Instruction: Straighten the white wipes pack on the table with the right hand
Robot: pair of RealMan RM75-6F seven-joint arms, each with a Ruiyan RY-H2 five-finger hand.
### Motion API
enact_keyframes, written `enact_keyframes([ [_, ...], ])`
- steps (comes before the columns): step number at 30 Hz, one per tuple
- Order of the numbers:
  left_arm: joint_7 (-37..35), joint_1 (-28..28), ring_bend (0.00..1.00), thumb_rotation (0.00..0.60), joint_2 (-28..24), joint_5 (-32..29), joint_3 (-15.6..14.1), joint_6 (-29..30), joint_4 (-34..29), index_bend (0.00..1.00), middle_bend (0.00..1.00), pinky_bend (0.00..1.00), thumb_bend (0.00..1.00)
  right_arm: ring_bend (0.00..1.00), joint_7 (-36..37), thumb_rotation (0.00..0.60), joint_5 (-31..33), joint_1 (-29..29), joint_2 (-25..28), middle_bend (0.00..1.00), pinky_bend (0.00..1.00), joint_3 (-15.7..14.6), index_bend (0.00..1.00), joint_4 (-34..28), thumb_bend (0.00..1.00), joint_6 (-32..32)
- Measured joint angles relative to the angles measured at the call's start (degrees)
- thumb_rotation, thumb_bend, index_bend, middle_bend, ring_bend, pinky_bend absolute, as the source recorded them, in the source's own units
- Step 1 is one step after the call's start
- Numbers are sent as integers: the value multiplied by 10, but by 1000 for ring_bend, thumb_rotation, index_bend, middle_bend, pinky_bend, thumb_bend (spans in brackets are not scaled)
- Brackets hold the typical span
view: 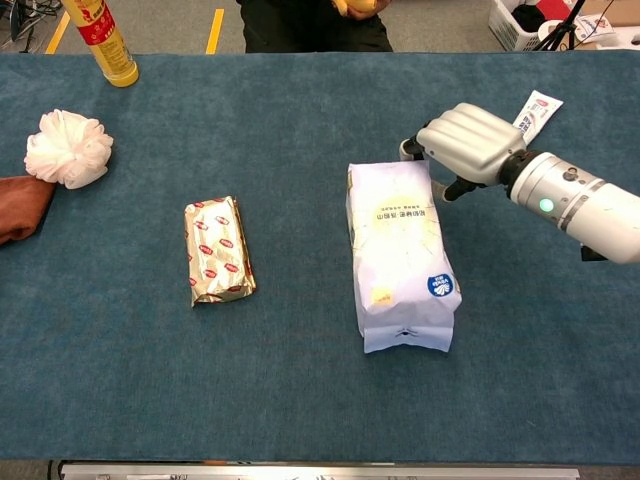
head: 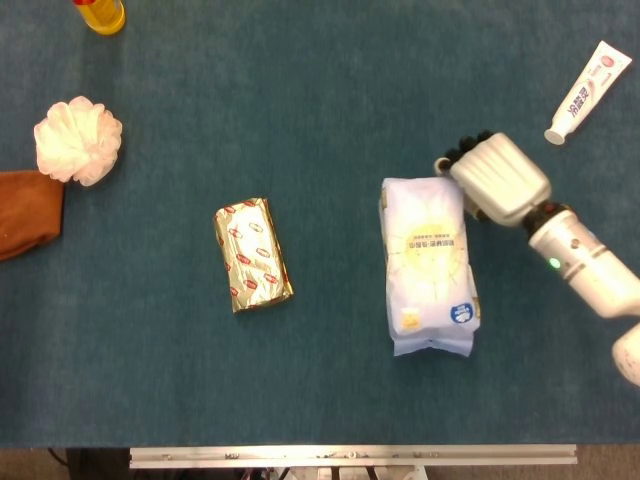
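- Both views are evenly and brightly lit, seemingly from overhead; the blue table point(head: 320, 90) cloth reads the same tone edge to edge.
- Shadows are soft and short: a thin dark rim hugs the white wipes pack point(head: 428, 262) along its lower edge in the chest view.
- The gold foil pack point(view: 217, 249) throws small specular glints (nothing blown out).
- The right hand point(view: 465, 143) shows a mild sheen on its pale shell; its dark fingertips lose detail in the head view.
- Focus is sharp across the table, with no motion blur on the hand.
- The white bath pouf point(head: 77, 140) is nearly overexposed, its folds faint.
- Table edges look straight, without obvious distortion.
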State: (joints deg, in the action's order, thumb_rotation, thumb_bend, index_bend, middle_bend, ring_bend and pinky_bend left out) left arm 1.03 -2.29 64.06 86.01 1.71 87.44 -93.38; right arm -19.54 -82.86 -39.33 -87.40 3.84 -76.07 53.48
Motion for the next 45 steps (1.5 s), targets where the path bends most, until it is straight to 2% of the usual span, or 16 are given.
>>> enact_keyframes([
  [4,2,-2,187,600,1,2,0,-3,0,245,244,248,346,247,-4,600,-2,10,23,354,331,-12,250,-22,344,3],
  [7,4,-4,187,600,2,4,-1,-4,-2,245,244,248,346,193,-17,600,4,15,42,295,281,-15,81,-49,331,5],
  [9,7,-4,187,600,3,5,0,-4,-4,245,244,248,346,188,-25,600,9,19,55,292,277,-15,45,-66,329,8],
  [15,10,-5,187,600,3,5,-1,-5,-7,245,244,248,346,186,-37,600,19,18,66,291,274,-10,42,-83,328,9],
  [17,10,-4,187,600,3,5,-1,-4,-8,245,244,248,346,186,-35,600,20,17,62,291,274,-9,68,-82,328,8],
  [23,8,0,187,600,0,3,-1,1,-9,245,244,248,346,187,-34,600,12,15,51,338,274,-18,318,-81,329,4],
  [28,7,-1,187,600,0,4,-1,-1,-7,245,244,248,346,240,-35,600,8,17,43,414,282,-20,610,-75,363,10],
  [30,7,-2,187,600,0,4,-1,-1,-7,245,244,248,346,250,-37,600,7,18,39,431,290,-19,665,-71,394,14],
  [36,7,-4,187,600,2,3,0,-6,-3,245,244,248,346,292,-31,600,7,24,30,475,342,-16,760,-61,455,31],
  [45,2,-9,187,600,4,-1,0,-15,3,245,244,248,346,299,-15,600,21,53,14,481,350,-4,768,-46,458,81],
])
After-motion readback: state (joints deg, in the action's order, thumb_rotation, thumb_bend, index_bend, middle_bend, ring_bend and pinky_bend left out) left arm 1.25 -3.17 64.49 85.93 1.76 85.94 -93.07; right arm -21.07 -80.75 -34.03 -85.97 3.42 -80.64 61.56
